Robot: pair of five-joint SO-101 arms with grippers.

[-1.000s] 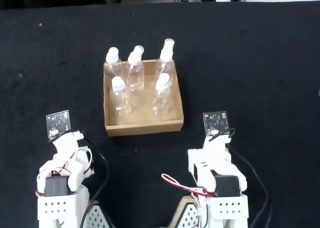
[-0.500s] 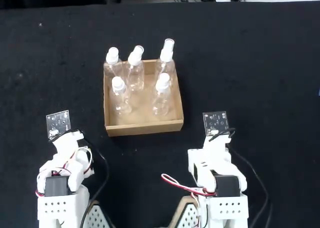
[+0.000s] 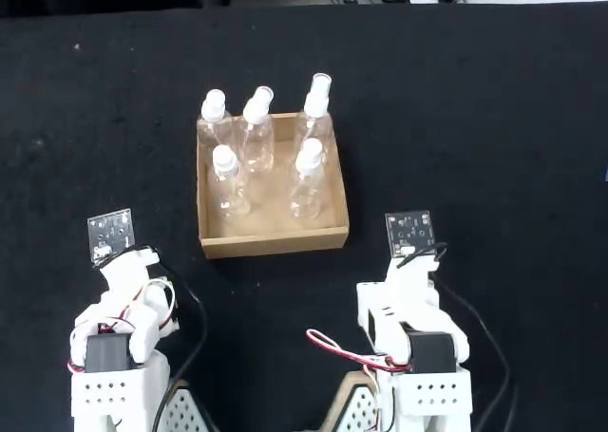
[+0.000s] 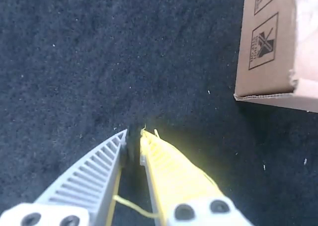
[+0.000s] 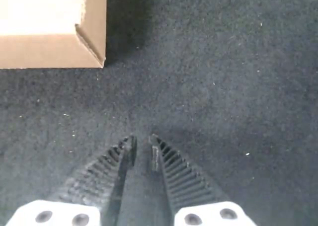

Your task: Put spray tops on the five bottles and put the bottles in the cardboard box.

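The cardboard box (image 3: 274, 239) stands in the middle of the black table. Several clear bottles stand upright inside it, each with a white spray top: three along the back, two nearer the front (image 3: 228, 183). My left gripper (image 4: 133, 136) hovers low over the cloth, shut and empty, near a front corner of the box (image 4: 266, 42). My right gripper (image 5: 142, 141) is also shut with nothing in it, close to the other front corner of the box (image 5: 54, 49).
Both arms sit folded at the near edge, the left arm (image 3: 123, 299) and the right arm (image 3: 410, 299), each a short way in front of the box. Black cloth (image 3: 494, 128) covers the table on all sides of the box.
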